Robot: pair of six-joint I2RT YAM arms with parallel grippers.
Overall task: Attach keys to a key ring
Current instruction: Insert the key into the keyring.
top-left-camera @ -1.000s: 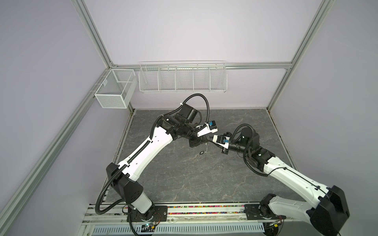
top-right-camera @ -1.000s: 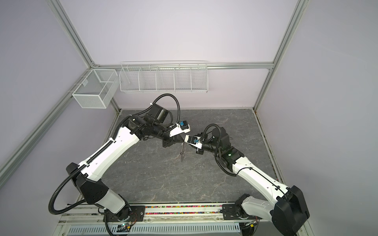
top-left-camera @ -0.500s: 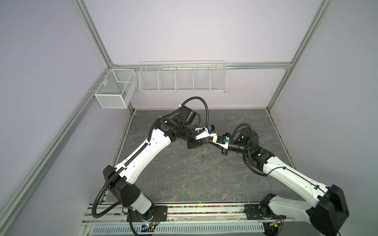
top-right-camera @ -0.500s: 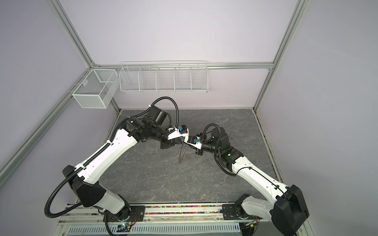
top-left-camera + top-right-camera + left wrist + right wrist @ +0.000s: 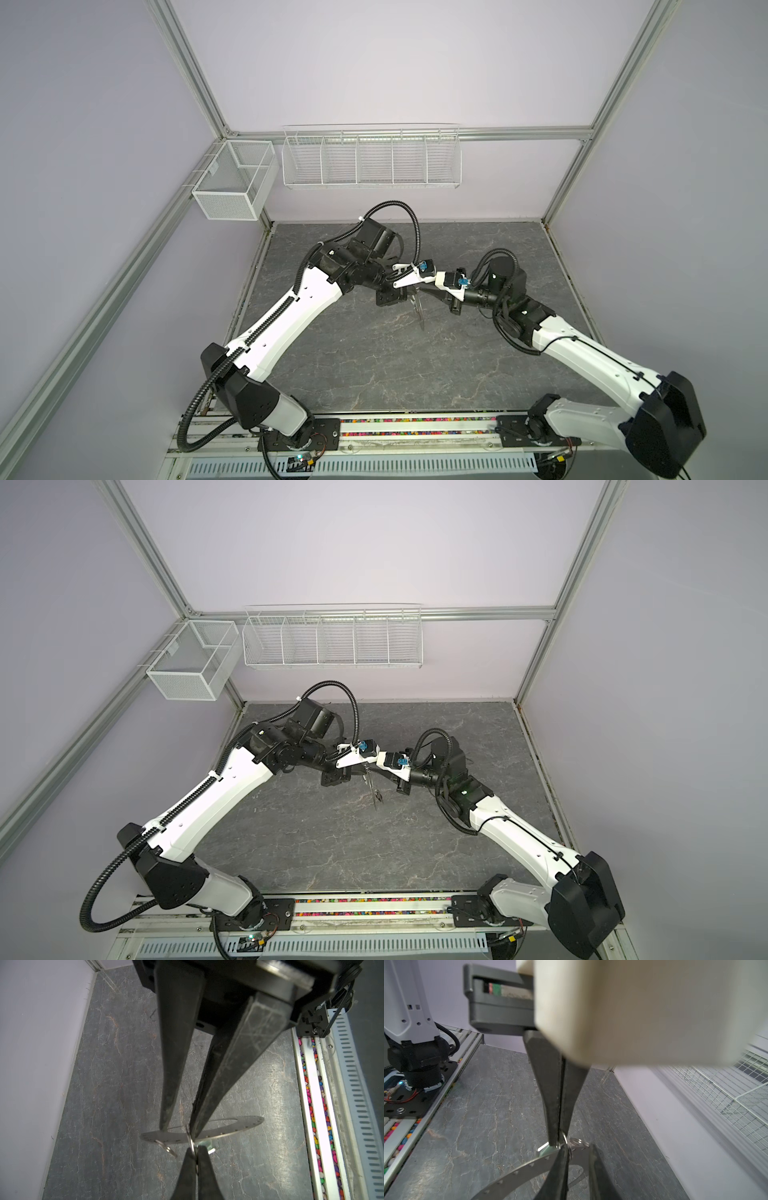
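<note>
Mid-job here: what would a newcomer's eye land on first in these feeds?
The two arms meet tip to tip above the middle of the grey table. In the left wrist view the right tool is open at the key ring's rim, while the left tool is shut on a small wire loop at that rim. A second loop hangs from the rim nearby.

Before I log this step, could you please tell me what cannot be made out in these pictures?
- The key ring: too small in both top views to show its holes or loops.
- The key: in the left wrist view, mostly hidden behind the left gripper; tag unseen.
- Most of the key ring: in the right wrist view, cut off by the picture's edge and crossed by the right gripper.
</note>
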